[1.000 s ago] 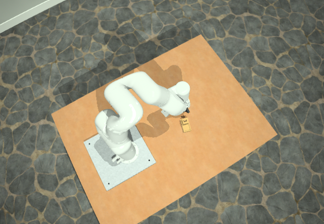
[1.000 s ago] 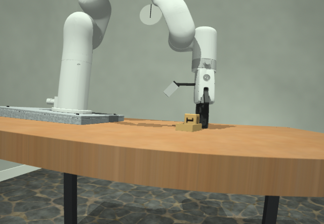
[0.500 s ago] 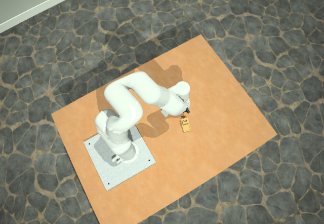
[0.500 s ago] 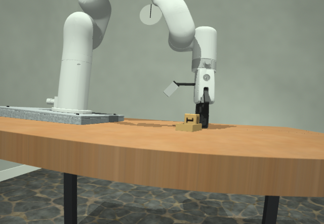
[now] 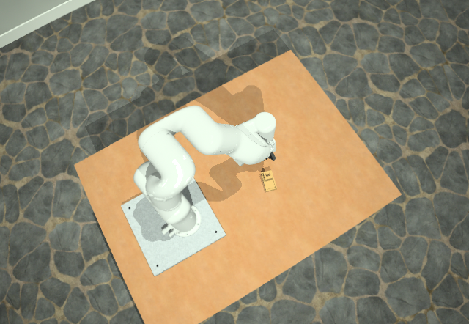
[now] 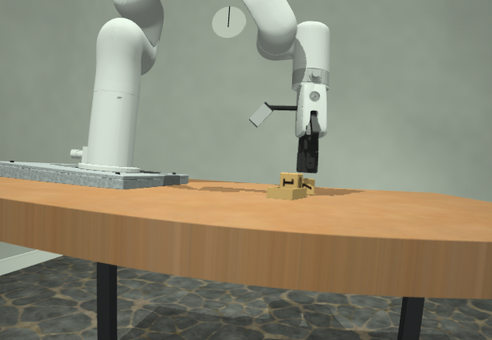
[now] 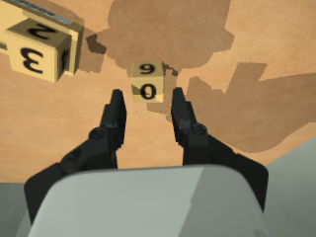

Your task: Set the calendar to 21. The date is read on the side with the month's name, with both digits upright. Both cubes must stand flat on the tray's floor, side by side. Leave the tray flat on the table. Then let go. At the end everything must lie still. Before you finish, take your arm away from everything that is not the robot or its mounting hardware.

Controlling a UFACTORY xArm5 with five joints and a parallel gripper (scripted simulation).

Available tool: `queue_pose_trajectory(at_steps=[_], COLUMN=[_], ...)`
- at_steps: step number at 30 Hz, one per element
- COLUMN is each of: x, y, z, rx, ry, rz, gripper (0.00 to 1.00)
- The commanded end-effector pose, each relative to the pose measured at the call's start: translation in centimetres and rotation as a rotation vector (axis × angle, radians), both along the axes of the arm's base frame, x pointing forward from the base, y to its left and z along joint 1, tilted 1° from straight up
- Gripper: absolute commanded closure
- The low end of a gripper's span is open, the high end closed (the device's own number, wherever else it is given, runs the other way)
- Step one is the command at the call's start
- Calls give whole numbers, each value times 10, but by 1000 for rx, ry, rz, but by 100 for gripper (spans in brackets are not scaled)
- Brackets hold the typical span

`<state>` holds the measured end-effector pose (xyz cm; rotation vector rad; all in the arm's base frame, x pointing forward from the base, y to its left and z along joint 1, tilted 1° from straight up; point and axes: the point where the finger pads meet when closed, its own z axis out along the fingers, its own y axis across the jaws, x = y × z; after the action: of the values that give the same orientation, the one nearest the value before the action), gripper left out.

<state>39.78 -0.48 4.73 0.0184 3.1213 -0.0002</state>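
You are seeing one yellowish tray (image 5: pixel 270 187) (image 6: pixel 283 194) (image 7: pixel 77 54), shallow and rectangular, holding one numbered cube (image 5: pixel 267 175) (image 6: pixel 288 180) (image 7: pixel 34 56). A second cube (image 6: pixel 310 186) (image 7: pixel 147 82) is resting outside, near the tray, on the smooth orange-brown tabletop (image 5: pixel 322 180) (image 6: pixel 230 211) (image 7: pixel 49 128). Above it, your claw (image 5: pixel 271 157) (image 6: pixel 307 171) (image 7: pixel 148 100) is standing about half open, gripping nothing.

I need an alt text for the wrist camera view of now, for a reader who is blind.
An open end effector points at a loose number cube on the wooden table, its visible faces showing 9 and 0. At the upper left, a second cube, with a 3 and a 2 visible, sits in a tray that is partly cut off.
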Motion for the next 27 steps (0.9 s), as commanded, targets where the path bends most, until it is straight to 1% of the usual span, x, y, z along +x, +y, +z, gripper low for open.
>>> queue_pose_trajectory(at_steps=[1, 4, 7, 14, 15, 27], x=[0, 0, 0, 0, 0, 0], y=[0, 0, 0, 0, 0, 0], z=[26, 39, 46, 49, 49, 49], rx=[0, 0, 0, 0, 0, 0], ry=[-3, -3, -3, -3, -3, -3], rz=[0, 0, 0, 0, 0, 0], gripper=[51, 51, 51, 51, 0, 0])
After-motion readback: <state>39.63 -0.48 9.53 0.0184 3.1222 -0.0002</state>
